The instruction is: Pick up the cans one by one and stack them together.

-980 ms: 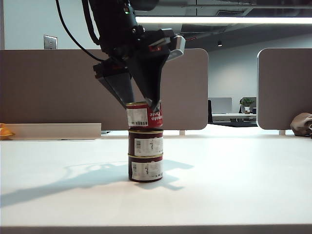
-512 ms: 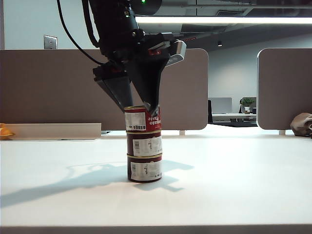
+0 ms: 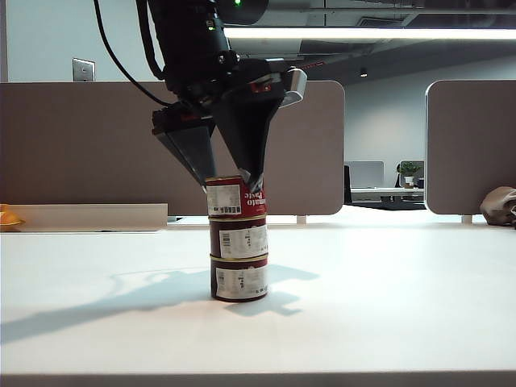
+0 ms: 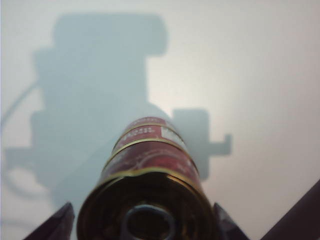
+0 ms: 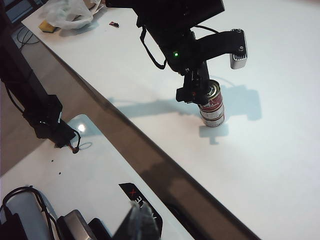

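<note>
Three cans stand stacked on the white table: a maroon one at the bottom, a maroon one in the middle and the red Tomato Paste can on top. My left gripper points down over the top can, open, a finger on each side. In the left wrist view the top can's lid fills the space between the fingertips, with a thin gap showing. My right gripper is shut and holds nothing, far from the stack, over a side surface.
Grey partition panels stand behind the table. A low white tray and an orange thing sit at the far left, a brown bag at the far right. A plastic bag lies at a table corner.
The Tomato Paste can came down from a slight tilt to sit level on the two maroon cans. The left gripper's fingers then spread a little off its sides.
</note>
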`<state>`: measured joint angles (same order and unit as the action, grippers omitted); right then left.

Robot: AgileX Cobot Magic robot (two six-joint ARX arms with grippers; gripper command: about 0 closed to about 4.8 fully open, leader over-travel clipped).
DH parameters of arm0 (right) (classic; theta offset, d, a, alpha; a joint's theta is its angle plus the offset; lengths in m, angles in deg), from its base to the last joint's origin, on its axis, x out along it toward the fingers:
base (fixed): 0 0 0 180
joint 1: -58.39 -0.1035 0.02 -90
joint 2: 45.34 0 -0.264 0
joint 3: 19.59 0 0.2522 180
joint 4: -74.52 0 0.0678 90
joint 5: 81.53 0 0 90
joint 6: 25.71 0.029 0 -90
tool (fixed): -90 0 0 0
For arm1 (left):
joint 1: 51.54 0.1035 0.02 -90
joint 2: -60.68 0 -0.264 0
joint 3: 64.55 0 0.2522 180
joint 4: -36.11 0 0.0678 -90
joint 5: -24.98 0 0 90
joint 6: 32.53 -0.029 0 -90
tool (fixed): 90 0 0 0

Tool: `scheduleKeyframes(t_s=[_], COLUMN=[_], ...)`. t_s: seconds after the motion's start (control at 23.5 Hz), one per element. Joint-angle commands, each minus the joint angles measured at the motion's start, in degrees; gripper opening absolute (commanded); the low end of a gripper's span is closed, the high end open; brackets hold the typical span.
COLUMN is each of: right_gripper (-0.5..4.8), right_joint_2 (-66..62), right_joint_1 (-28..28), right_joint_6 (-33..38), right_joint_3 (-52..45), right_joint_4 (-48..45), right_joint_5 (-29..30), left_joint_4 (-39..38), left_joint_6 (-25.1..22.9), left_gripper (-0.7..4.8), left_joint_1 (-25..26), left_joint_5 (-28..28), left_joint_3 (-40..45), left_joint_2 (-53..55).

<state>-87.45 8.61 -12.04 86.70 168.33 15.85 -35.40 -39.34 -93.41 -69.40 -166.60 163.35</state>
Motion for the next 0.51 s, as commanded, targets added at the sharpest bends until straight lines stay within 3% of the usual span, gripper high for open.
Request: scheduleKeyframes(t_s=[0.04,0.21,0.3,0.34,0.38,0.43,0.51], right_gripper=[-0.05,-0.05,-0.05,-0.06,-0.06,-0.06,-0.06], right_joint_2=[0.0,0.0,0.0,0.0,0.0,0.0,0.3], right_joint_1=[0.1,0.0,0.0,0.0,0.0,0.0,0.0], right_joint_6=[0.0,0.0,0.0,0.0,-0.7,-1.7,-5.1], right_joint_3=[0.1,0.1,0.1,0.1,0.1,0.1,0.1], right_joint_4=[-0.7,-0.7,-0.7,-0.7,-0.7,-0.7,-0.7], right_joint_5=[0.2,0.2,0.2,0.2,0.1,0.0,-1.9], left_joint_4=[-1.4,-5.6,-7.0,-7.8,-8.9,-9.3,-9.4], left_joint_6=[-0.2,-0.2,-0.2,-0.2,-0.2,-0.2,0.5], left_gripper=[3.51,3.50,3.12,2.42,0.81,0.14,-0.04], left_joint_1=[-0.7,-3.6,-4.9,-5.4,-6.3,-6.8,-7.5], left_joint_5=[0.2,0.7,0.7,0.7,0.7,0.6,0.6], left_joint_3=[-2.5,-10.1,-12.9,-14.3,-16.1,-17.1,-18.9], left_joint_2=[-0.3,-0.4,-0.5,-0.8,-1.5,-2.2,-5.0])
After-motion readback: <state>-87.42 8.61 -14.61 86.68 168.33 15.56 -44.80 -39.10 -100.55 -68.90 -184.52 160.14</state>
